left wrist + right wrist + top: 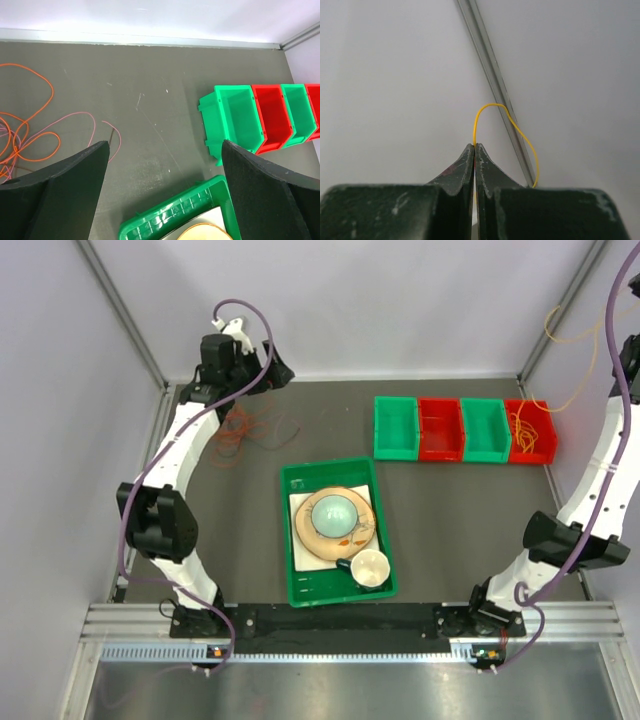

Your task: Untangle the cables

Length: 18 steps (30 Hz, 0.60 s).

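Observation:
A loose tangle of orange and red cables point(245, 430) lies on the dark table at the back left, beside my left arm. In the left wrist view an orange cable point(30, 125) and a pinkish cable point(75, 120) curl on the table to the left of my left gripper point(165, 145). That gripper hangs open above the table with nothing between its fingers. My right gripper point(475, 146) is raised high by the right wall, shut on a thin yellow cable point(490, 107). The yellow cable point(560, 335) trails down to a yellow bundle in the far right red bin point(546, 408).
A green tray point(300, 590) in the middle holds a plate, a bowl and a cup. A row of green, red, green and red bins point(440, 428) stands at the back right. Grey walls with metal posts close in the left, back and right sides.

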Each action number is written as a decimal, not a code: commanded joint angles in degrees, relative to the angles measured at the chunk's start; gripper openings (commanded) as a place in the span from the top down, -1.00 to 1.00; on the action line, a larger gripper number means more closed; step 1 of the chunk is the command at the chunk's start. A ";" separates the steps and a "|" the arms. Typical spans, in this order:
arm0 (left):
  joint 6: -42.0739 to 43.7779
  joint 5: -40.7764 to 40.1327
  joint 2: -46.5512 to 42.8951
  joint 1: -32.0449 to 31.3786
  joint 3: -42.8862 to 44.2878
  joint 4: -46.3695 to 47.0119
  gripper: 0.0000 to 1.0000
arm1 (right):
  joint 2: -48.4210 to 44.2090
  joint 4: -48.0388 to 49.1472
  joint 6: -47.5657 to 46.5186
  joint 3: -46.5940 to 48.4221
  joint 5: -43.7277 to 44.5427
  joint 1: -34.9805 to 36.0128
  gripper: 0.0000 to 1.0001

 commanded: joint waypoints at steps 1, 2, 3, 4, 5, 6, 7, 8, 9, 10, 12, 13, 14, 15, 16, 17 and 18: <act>0.77 -0.98 1.55 -0.81 2.59 0.81 -0.98 | 0.65 4.28 -1.06 -3.20 0.35 -0.44 1.00; 0.77 -1.16 1.81 -0.90 2.68 0.73 -0.98 | 0.91 4.46 -1.07 -3.47 0.53 -0.44 1.00; 0.86 -1.16 1.99 -0.99 3.02 0.64 -0.98 | 1.26 4.46 -1.15 -3.56 0.70 -0.44 1.00; 0.94 -1.16 2.16 -1.08 3.20 0.64 -0.98 | 1.53 4.55 -1.15 -3.30 0.62 -0.44 1.00; 0.95 -1.33 2.51 -1.08 3.38 0.38 -0.98 | 1.88 4.55 -1.24 -3.21 0.53 -0.44 1.00; 0.95 -1.42 2.69 -1.16 3.73 0.29 -0.98 | 2.41 4.55 -1.24 -3.04 0.62 -0.53 1.00; 0.95 -1.51 2.95 -1.25 3.73 0.29 -0.98 | 2.41 4.46 -1.16 -3.04 0.79 -0.53 1.00; 0.95 -1.51 3.13 -1.34 3.99 0.11 -0.98 | 2.50 4.64 -0.98 -3.12 0.88 -0.61 1.00; 0.95 -1.51 3.22 -1.43 4.17 0.11 -0.98 | 2.50 4.72 -0.72 -3.21 0.62 -1.05 1.00; 1.03 -1.60 3.31 -1.51 4.26 0.02 -0.98 | 2.41 4.64 -0.45 -2.95 0.36 -1.31 1.00; 1.03 -1.69 3.48 -1.69 4.52 0.02 -0.98 | 2.32 4.46 0.51 -2.51 -0.35 -2.02 1.00; 1.12 -1.69 3.57 -1.78 4.61 0.02 -0.98 | 2.06 4.37 0.78 -2.08 -0.61 -2.54 1.00; 1.12 -1.69 3.49 -1.78 4.61 0.11 -0.98 | 1.97 4.20 1.21 -1.81 -0.79 -2.81 1.00; 1.12 -1.60 3.48 -1.87 4.70 0.11 -0.98 | 1.71 4.28 1.31 -1.72 -0.96 -2.99 1.00; 1.12 -1.60 3.57 -1.87 4.70 0.02 -0.98 | 1.10 4.37 1.39 -1.55 -0.96 -3.25 1.00; 1.12 -1.60 3.49 -1.95 4.70 0.02 -0.98 | 0.92 4.55 1.31 -1.46 -0.96 -3.43 1.00; 1.21 -1.60 3.48 -2.04 4.70 0.11 -0.98 | 0.83 4.46 1.22 -1.28 -0.96 -3.51 1.00</act>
